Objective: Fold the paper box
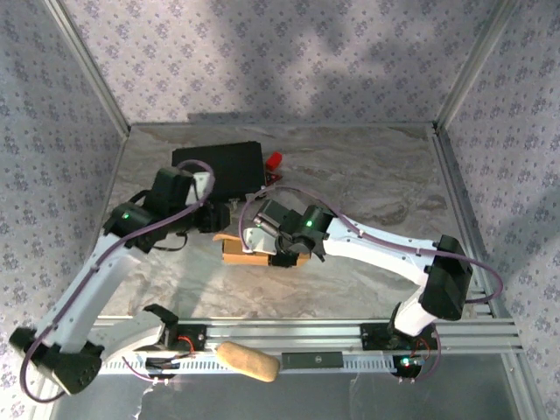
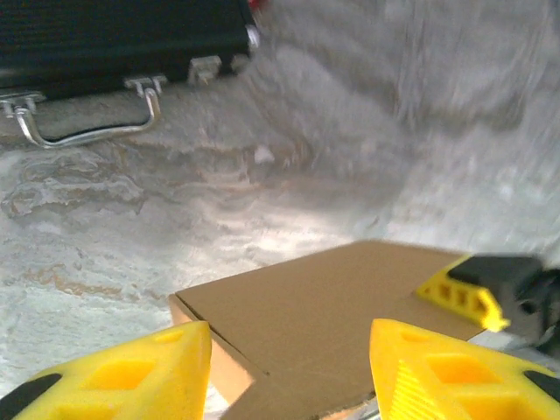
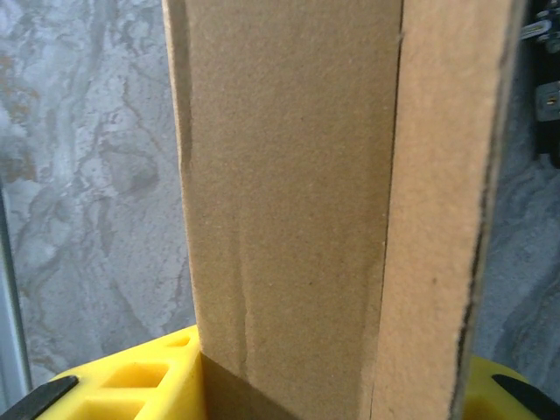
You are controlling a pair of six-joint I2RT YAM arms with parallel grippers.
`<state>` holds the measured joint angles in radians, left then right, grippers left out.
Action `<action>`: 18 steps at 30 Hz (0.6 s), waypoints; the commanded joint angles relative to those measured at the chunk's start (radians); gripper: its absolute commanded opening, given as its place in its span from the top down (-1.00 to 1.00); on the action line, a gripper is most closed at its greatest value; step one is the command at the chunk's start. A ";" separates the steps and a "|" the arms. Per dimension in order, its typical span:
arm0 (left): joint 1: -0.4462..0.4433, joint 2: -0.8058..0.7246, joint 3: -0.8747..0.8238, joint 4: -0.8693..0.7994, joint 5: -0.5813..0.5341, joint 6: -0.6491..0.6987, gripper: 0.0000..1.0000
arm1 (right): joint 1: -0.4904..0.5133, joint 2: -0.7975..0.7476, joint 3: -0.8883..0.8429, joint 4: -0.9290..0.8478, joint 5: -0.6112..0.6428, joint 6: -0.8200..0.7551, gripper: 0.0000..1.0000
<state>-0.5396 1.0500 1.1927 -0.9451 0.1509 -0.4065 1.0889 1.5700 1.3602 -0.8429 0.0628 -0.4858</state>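
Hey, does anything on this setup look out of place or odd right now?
Yes: a tan bread-like lump lies on the metal rail at the near edge, off the tabletop. It looks unrelated to the paper box.

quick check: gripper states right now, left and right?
Left gripper: part open near the paper box, not gripping it.
Right gripper: part open, with the paper box between its fingers.
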 commanded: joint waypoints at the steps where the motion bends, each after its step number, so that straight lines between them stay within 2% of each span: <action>1: -0.054 0.005 0.014 -0.131 0.012 0.238 -0.07 | 0.000 -0.003 0.007 -0.037 -0.043 0.019 0.13; 5: -0.097 -0.027 -0.019 -0.125 -0.054 0.290 -0.17 | -0.001 0.001 -0.001 -0.032 -0.049 0.019 0.12; 12: -0.102 -0.032 -0.046 -0.142 -0.071 0.340 0.10 | -0.003 0.007 -0.001 -0.036 -0.053 0.016 0.12; 18: -0.120 -0.040 -0.058 -0.128 -0.079 0.390 0.09 | -0.002 0.026 0.006 -0.041 -0.055 0.016 0.12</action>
<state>-0.6537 1.0279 1.1431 -1.0634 0.0879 -0.0696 1.0889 1.5784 1.3590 -0.8501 0.0250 -0.4850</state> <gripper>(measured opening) 0.455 0.443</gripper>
